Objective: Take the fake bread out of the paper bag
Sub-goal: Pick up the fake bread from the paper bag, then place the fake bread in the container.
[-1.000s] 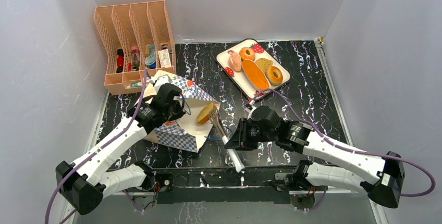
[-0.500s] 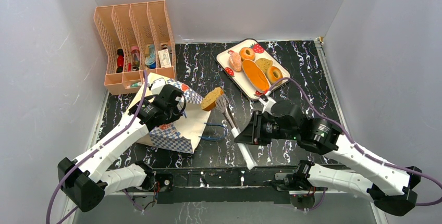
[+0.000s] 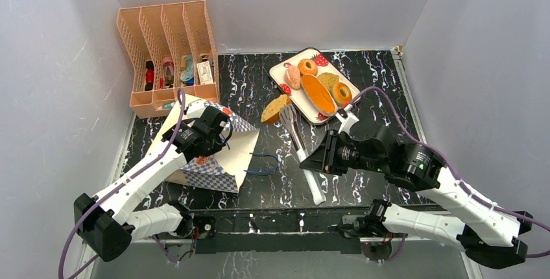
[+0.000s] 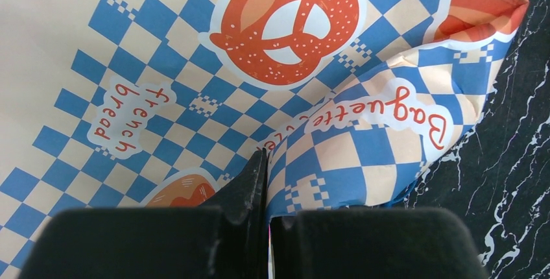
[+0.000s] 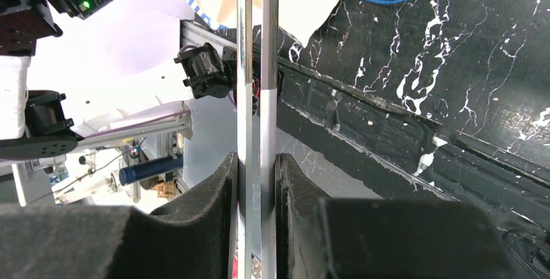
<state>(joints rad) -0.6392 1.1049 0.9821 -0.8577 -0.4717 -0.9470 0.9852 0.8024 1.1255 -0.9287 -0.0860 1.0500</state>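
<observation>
Black, white-veined counter (image 3: 389, 97), pale walls all round. Left tool (image 4: 266, 162) pinched shut on paper bag (image 3: 241, 151) lying at left. Right tool (image 5: 257, 169) clamped round tongs (image 3: 301, 146) gripping toast slice (image 3: 275, 109) beside tray (image 3: 279, 75) of fake bread (image 3: 318, 92).

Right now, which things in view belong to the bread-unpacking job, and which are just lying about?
In the job: paper bag, pinched by the left gripper; tongs in the right gripper, carrying a bread slice; strawberry-print tray with breads already out.
Lying about: peach file rack at the back left.
</observation>
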